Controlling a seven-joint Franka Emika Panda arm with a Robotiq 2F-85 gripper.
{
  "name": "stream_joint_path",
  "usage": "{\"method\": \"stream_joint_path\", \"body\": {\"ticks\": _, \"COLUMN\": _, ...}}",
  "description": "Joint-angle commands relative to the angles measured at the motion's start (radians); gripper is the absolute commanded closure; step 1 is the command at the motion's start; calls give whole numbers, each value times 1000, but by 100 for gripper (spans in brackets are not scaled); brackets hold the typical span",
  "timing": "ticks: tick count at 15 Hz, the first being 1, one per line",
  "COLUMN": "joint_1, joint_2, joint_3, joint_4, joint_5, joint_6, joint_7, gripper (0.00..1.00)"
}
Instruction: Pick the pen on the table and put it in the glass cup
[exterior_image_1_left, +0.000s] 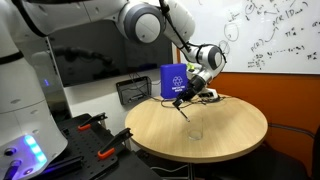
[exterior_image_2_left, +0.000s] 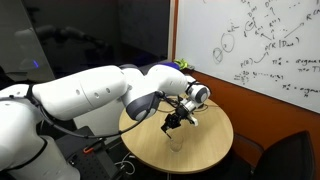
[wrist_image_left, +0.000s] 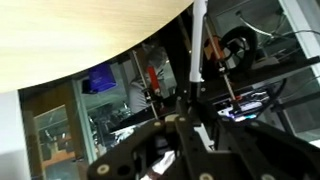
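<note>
Your round bench (exterior_image_1_left: 235, 125) fills the middle of both exterior views, and the white arm (exterior_image_2_left: 90, 95) reaches out over it. A blue box (exterior_image_1_left: 171, 80) stands upright near the bench's edge. Your hand (exterior_image_1_left: 185, 95) hangs in the air above the top, just in front of the box, closed narrow on the pen (wrist_image_left: 195, 48). In the wrist view the pen pokes out past the hand, light tip outermost. The cup (exterior_image_2_left: 176, 141) stands upright on the bench, just below the hand in an exterior view.
</note>
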Motion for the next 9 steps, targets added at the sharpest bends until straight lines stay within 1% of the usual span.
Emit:
{"method": "stream_joint_path", "body": {"ticks": 1, "joint_1": 38, "joint_2": 57, "joint_3": -19, "joint_4": 113, "joint_5": -13, "joint_6": -77, "joint_7": 0, "gripper": 95}}
{"method": "stream_joint_path", "body": {"ticks": 3, "joint_1": 45, "joint_2": 67, "joint_3": -24, "joint_4": 132, "joint_5": -13, "joint_6": -80, "joint_7": 0, "gripper": 95}}
{"method": "stream_joint_path", "body": {"ticks": 4, "joint_1": 47, "joint_2": 70, "joint_3": -26, "joint_4": 139, "joint_5": -10, "joint_6": -82, "joint_7": 3, "gripper": 81}}
{"method": "stream_joint_path", "body": {"ticks": 5, "joint_1": 50, "joint_2": 69, "joint_3": -31, "joint_4": 144, "joint_5": -11, "joint_6": -82, "joint_7": 7, "gripper": 54}}
{"method": "stream_joint_path", "body": {"ticks": 6, "joint_1": 52, "joint_2": 69, "joint_3": -33, "joint_4": 149, "joint_5": -10, "joint_6": -83, "joint_7": 6, "gripper": 53}}
{"method": "stream_joint_path", "body": {"ticks": 7, "joint_1": 55, "joint_2": 66, "joint_3": -34, "joint_4": 151, "joint_5": -8, "joint_6": -88, "joint_7": 8, "gripper": 48}}
{"method": "stream_joint_path", "body": {"ticks": 9, "joint_1": 54, "joint_2": 52, "joint_3": -30, "joint_4": 147, "joint_5": -2, "joint_6": -94, "joint_7": 12, "gripper": 32}}
